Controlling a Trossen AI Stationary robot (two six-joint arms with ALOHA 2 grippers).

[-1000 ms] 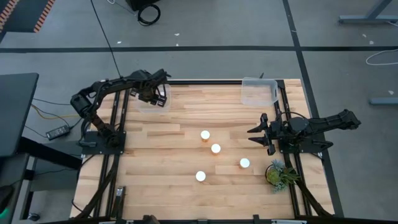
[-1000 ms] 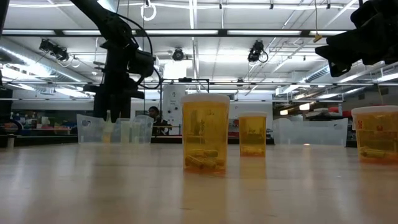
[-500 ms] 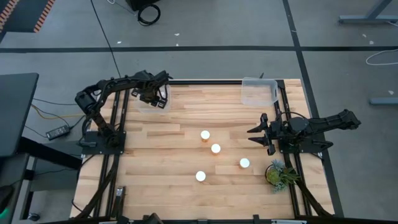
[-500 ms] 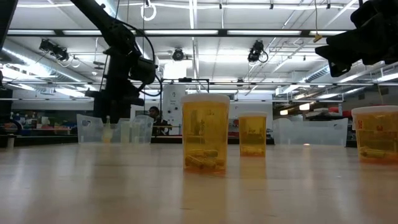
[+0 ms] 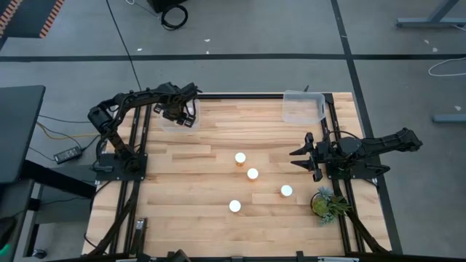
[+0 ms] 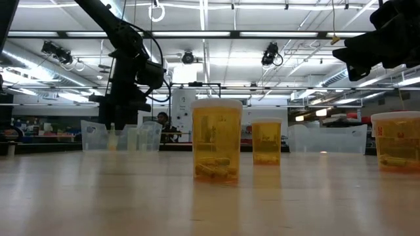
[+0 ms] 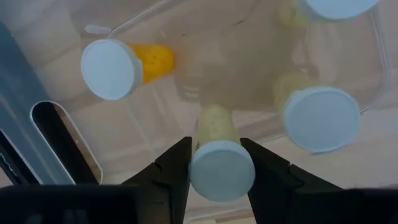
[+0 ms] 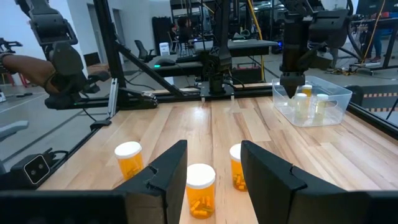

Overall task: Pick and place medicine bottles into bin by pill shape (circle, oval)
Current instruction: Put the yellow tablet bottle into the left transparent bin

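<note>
- While hovering over the left clear bin (image 5: 177, 118), left pincer (image 7: 215, 163) has let go of a white-capped medicine bottle (image 7: 221, 168); three more bottles lie inside.
- Right pincer (image 5: 300, 156) spread, idle above the tabletop (image 5: 189, 182) at the right edge.
- Four bottles (image 5: 253, 174) stand mid-tabletop.
- Right bin (image 5: 303, 106) sits at the far edge.

Four bottles (image 5: 252, 173) on the table (image 5: 189, 182), seemingly four in one of two bins (image 5: 303, 108).

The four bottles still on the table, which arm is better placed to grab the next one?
Probably the right. The right gripper is open and empty, beside the nearest medicine bottles. The left gripper is over the far-left bin, open around a bottle it has just set down.
</note>
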